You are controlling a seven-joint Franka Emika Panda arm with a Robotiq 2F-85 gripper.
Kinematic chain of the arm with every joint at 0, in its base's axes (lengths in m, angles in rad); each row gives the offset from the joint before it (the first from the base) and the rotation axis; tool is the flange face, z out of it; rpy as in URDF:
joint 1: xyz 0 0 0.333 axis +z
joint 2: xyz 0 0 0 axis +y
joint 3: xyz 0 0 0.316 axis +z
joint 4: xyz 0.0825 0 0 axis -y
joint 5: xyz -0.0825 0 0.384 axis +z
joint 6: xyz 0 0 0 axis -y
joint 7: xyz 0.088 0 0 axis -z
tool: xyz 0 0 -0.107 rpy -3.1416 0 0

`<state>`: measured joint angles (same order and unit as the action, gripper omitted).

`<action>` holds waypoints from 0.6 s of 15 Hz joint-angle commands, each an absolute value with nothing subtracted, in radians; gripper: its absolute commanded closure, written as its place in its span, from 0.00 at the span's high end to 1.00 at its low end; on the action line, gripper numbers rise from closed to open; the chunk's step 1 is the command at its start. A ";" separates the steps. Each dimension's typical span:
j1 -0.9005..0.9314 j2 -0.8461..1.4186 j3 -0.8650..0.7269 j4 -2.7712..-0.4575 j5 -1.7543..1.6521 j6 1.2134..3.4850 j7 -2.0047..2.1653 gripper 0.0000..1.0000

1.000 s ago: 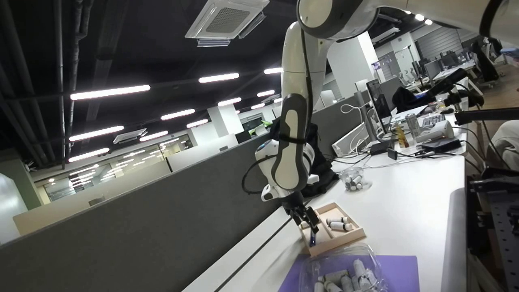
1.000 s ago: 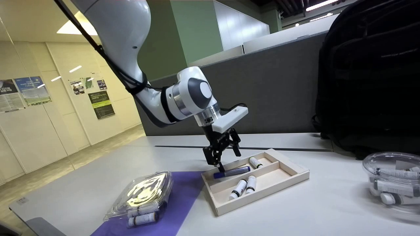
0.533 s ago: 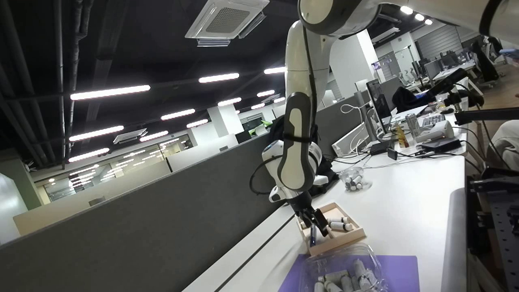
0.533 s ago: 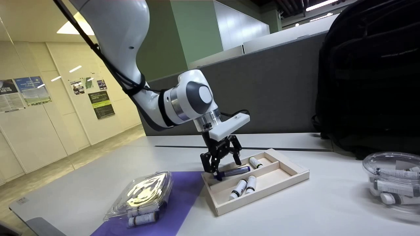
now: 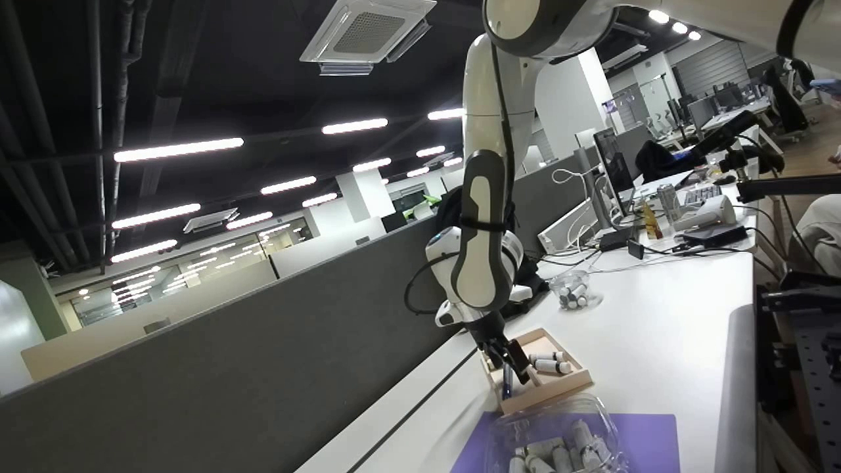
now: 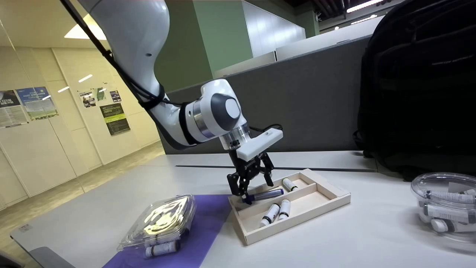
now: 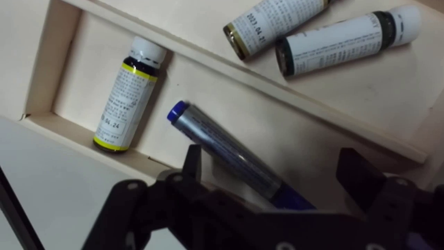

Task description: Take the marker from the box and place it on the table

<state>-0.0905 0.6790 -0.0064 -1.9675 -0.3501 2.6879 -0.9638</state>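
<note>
The blue-and-silver marker lies slantwise in the narrow compartment of the light wooden box; it also shows in both exterior views. The box stands on the white table, with its divider in the wrist view. My gripper is open over the marker, with one finger on each side. The marker's capped end is partly hidden by the gripper in the wrist view. The gripper is low over the box in both exterior views. I cannot tell whether the fingertips touch the box floor.
A small bottle shares the marker's compartment. Two bottles lie on the other side of the divider. A clear container of bottles sits on a purple mat. A round tub, a black backpack and a grey partition stand nearby.
In the first half second, my open gripper came lower over the box and shifted so its fingers stand to either side of the marker. It has barely moved since. The marker lies where it was.
</note>
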 commanded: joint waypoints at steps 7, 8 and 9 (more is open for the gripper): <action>-0.112 0.722 0.009 -1.932 -0.337 2.677 -0.963 1.00; -0.110 0.725 0.007 -1.925 -0.340 2.680 -0.964 1.00; -0.110 0.726 0.008 -1.920 -0.343 2.684 -0.967 1.00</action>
<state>-0.0988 0.7081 -0.0023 -1.9533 -0.3438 2.6894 -0.9648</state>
